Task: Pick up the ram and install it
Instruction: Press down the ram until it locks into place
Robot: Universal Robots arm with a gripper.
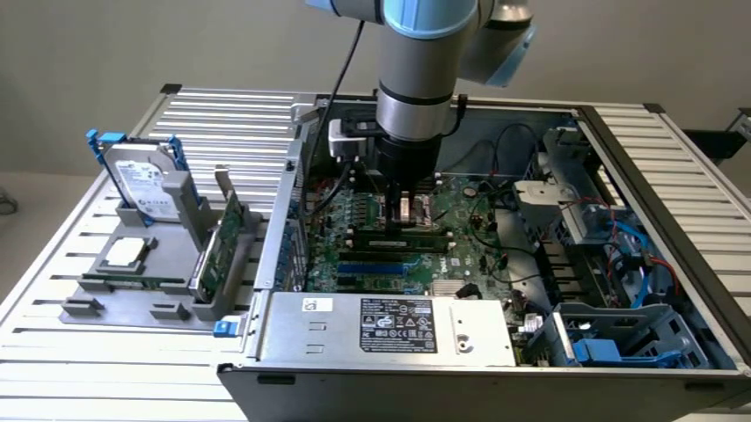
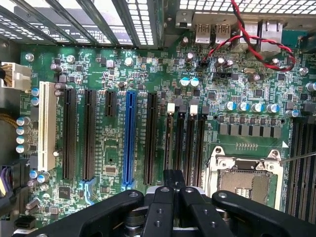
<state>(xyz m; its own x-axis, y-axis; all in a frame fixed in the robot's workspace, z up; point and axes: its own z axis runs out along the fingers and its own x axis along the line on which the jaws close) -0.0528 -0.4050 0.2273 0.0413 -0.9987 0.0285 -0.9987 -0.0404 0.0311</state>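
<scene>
The ram point(image 1: 405, 236), a narrow green stick with dark chips, lies along a memory slot on the motherboard point(image 1: 452, 255) inside the open computer case. My gripper point(image 1: 405, 220) reaches straight down into the case, its tips right at the middle of the ram's top edge. In the wrist view the black fingers point(image 2: 159, 207) are shut together over the row of memory slots point(image 2: 185, 140), and the gripper point(image 2: 173, 180) lines up with the slot that has a white latch. The stick's thin edge barely shows there. The fingers do not pinch the ram; whether they rest on it I cannot tell.
The empty processor socket point(image 2: 244, 180) lies beside the memory slots. Red and black wires point(image 2: 247, 42) loop near the rear ports. Outside the case, a grey tray point(image 1: 83, 308) carries a hard drive point(image 1: 141, 180), a square silver processor point(image 1: 123, 255) and a broad green card point(image 1: 223, 237). The power supply point(image 1: 388, 325) closes off the case front.
</scene>
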